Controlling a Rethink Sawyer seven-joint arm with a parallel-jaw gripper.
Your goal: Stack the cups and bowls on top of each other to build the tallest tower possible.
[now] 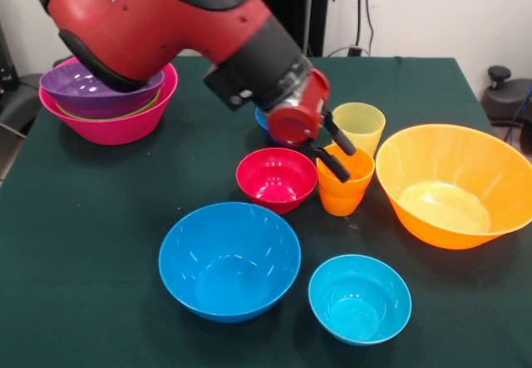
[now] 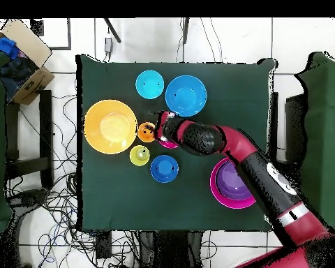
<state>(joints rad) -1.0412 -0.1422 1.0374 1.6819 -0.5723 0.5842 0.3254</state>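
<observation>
My gripper (image 1: 346,162) hangs open over the left rim of the orange cup (image 1: 342,193), one black finger (image 1: 337,133) above its mouth and one at its near-left edge. It shows in the overhead view (image 2: 156,125) next to that cup (image 2: 146,131). The pale yellow cup (image 1: 359,123) stands just behind. The red bowl (image 1: 276,179) sits left of the orange cup. A dark blue bowl (image 2: 164,168) is mostly hidden behind my wrist in the front view. The tower is a pink bowl (image 1: 116,127) holding a green bowl (image 1: 147,105) and a purple bowl (image 1: 91,90).
The large orange bowl (image 1: 453,185) stands right of the cups. The sky blue bowl (image 1: 229,260) and the cyan bowl (image 1: 359,297) sit near the front edge. My arm (image 2: 254,167) passes over the tower. A cardboard box (image 2: 24,59) lies off the table.
</observation>
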